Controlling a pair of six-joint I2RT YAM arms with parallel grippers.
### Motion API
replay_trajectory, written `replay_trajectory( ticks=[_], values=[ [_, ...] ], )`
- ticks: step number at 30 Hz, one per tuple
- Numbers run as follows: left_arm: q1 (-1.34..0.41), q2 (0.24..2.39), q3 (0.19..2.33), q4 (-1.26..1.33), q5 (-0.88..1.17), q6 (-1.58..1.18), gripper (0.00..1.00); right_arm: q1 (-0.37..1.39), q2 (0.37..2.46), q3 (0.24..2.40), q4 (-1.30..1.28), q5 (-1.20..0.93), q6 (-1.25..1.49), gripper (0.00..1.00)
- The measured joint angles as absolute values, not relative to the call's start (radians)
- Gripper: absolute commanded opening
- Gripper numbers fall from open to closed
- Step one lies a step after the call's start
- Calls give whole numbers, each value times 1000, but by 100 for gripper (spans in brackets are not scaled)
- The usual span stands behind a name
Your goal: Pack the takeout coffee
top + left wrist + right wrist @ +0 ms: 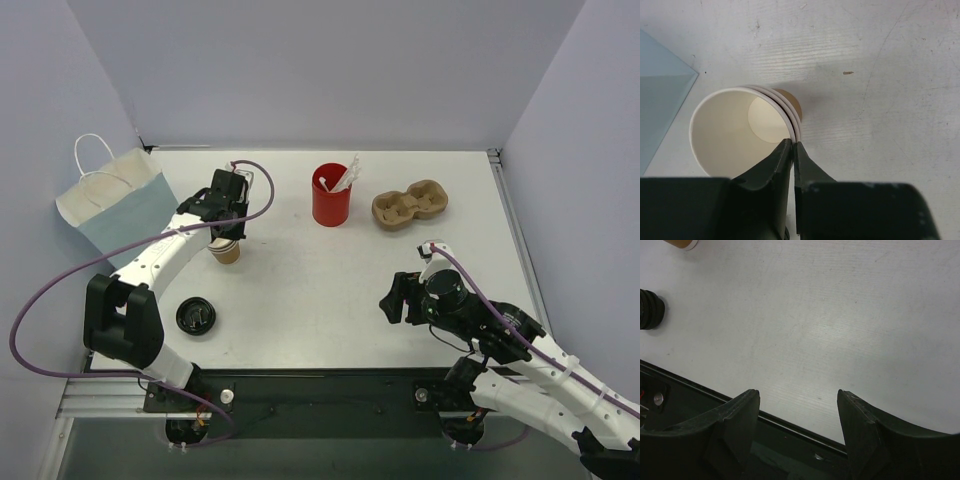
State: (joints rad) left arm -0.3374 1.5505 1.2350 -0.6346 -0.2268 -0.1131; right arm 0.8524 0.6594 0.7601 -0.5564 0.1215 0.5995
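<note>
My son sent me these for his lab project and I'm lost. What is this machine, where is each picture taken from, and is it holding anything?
These are two robot arms bolted to a table. One camera looks down from above; the others ride on each wrist. The left gripper pinches the rim of a lidless paper cup, apparently several nested. The right gripper hangs open, holding nothing. Also on the table: a black lid, a red cup with white stirrers, a cardboard cup carrier and a blue paper bag.
</note>
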Motion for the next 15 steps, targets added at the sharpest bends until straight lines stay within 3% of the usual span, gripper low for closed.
replay_trajectory(
  ticks=[5, 9, 15],
  values=[
    [-337, 1551, 1235, -635, -227, -110, 11, 852, 659, 760, -556, 121, 599, 64],
    [-337, 1551, 1235, -635, -227, -107, 22, 852, 659, 760, -556, 121, 598, 64],
    [-338, 1551, 1235, -634, -223, -101, 22, 852, 660, 760, -556, 121, 597, 64]
  ],
)
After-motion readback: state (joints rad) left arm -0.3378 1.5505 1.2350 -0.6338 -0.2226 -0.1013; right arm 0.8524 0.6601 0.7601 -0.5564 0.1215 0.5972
